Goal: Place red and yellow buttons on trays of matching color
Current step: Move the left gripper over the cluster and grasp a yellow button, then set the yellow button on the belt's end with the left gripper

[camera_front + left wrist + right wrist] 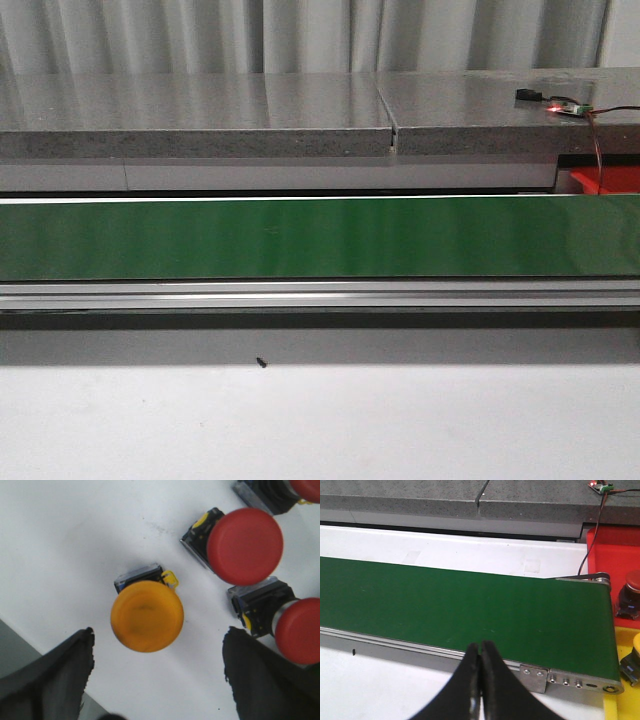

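Note:
In the left wrist view a yellow button (147,616) lies on the white surface, with three red buttons close by: one large (244,546), one at the frame's edge (298,630), one cut off in the corner (306,488). My left gripper (159,645) is open and hovers over the yellow button, which lies just beyond the gap between the fingers. My right gripper (480,651) is shut on nothing, near the front rail of the green belt (470,605). Past the belt's end lie a red tray (615,562) holding a red button (631,596) and a yellow tray (626,645) holding a yellow button (634,666).
The green conveyor belt (320,238) runs across the front view, with a grey stone ledge (200,115) behind it. A small board with a red light (562,105) and its cable sit on the ledge at the right. A tiny black speck (261,363) lies on the white table.

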Robot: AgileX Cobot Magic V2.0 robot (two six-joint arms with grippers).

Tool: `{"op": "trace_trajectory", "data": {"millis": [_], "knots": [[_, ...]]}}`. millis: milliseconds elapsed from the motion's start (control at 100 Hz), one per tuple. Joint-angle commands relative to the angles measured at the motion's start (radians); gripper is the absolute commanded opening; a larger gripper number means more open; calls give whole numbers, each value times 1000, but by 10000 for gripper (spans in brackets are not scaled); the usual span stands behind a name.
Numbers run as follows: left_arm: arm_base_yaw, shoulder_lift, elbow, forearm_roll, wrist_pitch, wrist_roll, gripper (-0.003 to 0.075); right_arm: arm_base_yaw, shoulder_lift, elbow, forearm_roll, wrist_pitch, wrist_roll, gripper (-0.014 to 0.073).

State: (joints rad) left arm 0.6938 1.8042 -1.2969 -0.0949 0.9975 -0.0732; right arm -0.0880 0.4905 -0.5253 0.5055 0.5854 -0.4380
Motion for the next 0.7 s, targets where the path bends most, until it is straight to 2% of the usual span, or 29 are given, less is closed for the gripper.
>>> {"op": "trace_trajectory", "data": {"millis": [0,160,490,690], "knots": [[2,-5,-45,-24,-19,4,490,0,1,-26,29,-55,-6,-67],[2,24,-59,-22,-28,4,445,0,1,-26,29,-55,-6,-67],[2,29,-61,-22,-61,12,209,0,1,-26,29,-55,-6,-67],[2,22,-61,-22,-48,32,186,0,1,-26,29,-55,-6,-67]]}}
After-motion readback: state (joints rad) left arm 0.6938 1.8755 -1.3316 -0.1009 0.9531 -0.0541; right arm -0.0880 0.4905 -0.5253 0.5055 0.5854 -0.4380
